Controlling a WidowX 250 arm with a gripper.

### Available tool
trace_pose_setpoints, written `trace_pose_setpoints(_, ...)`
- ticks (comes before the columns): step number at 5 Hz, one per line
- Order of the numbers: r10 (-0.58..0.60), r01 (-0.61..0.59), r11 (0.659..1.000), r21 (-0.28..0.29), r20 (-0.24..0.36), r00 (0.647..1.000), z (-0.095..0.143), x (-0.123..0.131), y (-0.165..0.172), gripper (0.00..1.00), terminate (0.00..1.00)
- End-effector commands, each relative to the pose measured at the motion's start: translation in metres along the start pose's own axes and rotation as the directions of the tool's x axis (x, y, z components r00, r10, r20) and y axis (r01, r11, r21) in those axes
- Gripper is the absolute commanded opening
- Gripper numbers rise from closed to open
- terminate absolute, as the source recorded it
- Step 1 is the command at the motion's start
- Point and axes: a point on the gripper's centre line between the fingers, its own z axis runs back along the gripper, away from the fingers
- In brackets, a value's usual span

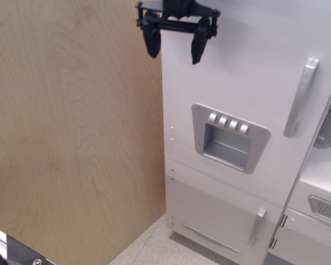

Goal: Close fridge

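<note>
Fridge [248,99] stands right of the plywood panel [71,132], its big door flush with the cabinet front, so closing looks done. Gripper [174,47] hangs at the door's top-left corner, jaws spread, holding nothing.

A large light plywood wall panel [71,132] is filling the left side. A small lower white door with a short grey handle [257,225] is sitting shut, beside a neighbouring white unit with a grey vent [325,208].
</note>
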Motion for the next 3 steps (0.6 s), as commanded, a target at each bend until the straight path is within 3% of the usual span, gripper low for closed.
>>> trace_pose_setpoints(1, -0.075, 0.075, 0.997, -0.006, 0.039, 0.996, 0.0435, -0.0442, 0.0106, 1.00, 0.00)
trace_pose_setpoints(2, -0.075, 0.075, 0.997, -0.006, 0.039, 0.996, 0.0435, -0.0442, 0.0106, 1.00, 0.00)
trace_pose_setpoints(3, -0.075, 0.075, 0.997, -0.006, 0.039, 0.996, 0.0435, -0.0442, 0.0106, 1.00, 1.00)
